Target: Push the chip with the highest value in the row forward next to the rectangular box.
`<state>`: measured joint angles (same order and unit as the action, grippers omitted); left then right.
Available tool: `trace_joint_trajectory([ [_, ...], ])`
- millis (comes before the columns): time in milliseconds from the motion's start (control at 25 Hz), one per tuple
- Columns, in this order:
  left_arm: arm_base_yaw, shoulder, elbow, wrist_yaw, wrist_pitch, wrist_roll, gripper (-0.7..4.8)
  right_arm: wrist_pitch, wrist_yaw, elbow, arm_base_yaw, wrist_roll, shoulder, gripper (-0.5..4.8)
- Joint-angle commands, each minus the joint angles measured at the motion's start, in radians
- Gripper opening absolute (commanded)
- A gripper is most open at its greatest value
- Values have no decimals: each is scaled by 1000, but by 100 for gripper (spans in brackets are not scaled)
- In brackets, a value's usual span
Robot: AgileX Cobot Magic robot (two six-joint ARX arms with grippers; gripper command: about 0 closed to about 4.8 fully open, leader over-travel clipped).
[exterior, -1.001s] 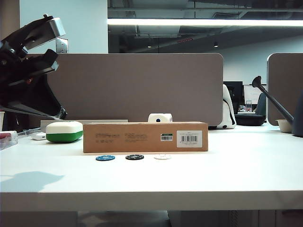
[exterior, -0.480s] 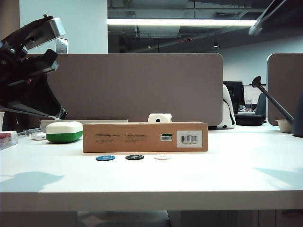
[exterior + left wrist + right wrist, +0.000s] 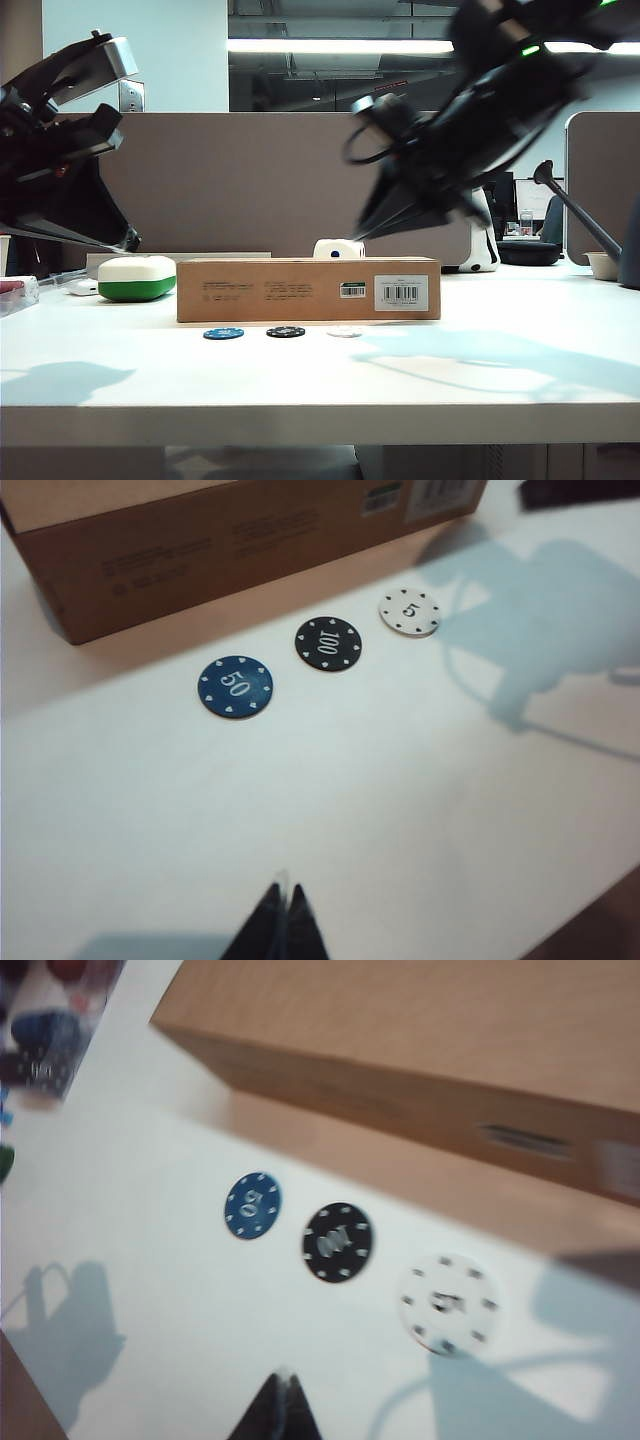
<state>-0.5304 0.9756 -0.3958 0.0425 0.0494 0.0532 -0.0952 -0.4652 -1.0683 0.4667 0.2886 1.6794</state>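
Note:
Three chips lie in a row just in front of the rectangular box (image 3: 308, 290): blue (image 3: 223, 334), black (image 3: 285, 332) and white (image 3: 344, 331). The left wrist view reads blue 50 (image 3: 235, 687), black 100 (image 3: 328, 643) and white 5 (image 3: 409, 612), with the box (image 3: 230, 530) behind them. My left gripper (image 3: 285, 892) is shut, held high and well short of the chips. My right gripper (image 3: 285, 1378) is also shut, in the air above the table short of the black chip (image 3: 338, 1242). In the exterior view the right arm (image 3: 440, 150) is motion-blurred above the box.
A white-and-green rounded case (image 3: 137, 279) sits left of the box. A white cube with a dark dot (image 3: 338, 248) stands behind the box. A clear container (image 3: 15, 295) is at the table's left edge. The left arm (image 3: 60, 170) hangs over the far left.
The right arm has swung in from the upper right and now hangs blurred above the box, casting a shadow on the table. The left arm and the chips have not moved.

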Motion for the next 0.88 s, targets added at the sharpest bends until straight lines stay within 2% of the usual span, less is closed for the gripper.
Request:
trace_joint_trajectory([
  [40,1,-2,-1,-19,11,-4,-5,-49,-5,-104,45,-16,99,-9],
  [280,1,-2,-1,-20,12,-4,-5,-113,-5,-201,101,-21,199,-9],
  [480,1,-2,-1,-21,12,-4,-5,-114,10,-208,138,-31,227,-9],
  [600,1,-2,-1,-19,12,-4,-5,-124,92,-208,158,-60,238,-10],
  [881,1,-2,-1,-20,12,-4,-5,-116,92,-208,162,-65,267,-9],
])
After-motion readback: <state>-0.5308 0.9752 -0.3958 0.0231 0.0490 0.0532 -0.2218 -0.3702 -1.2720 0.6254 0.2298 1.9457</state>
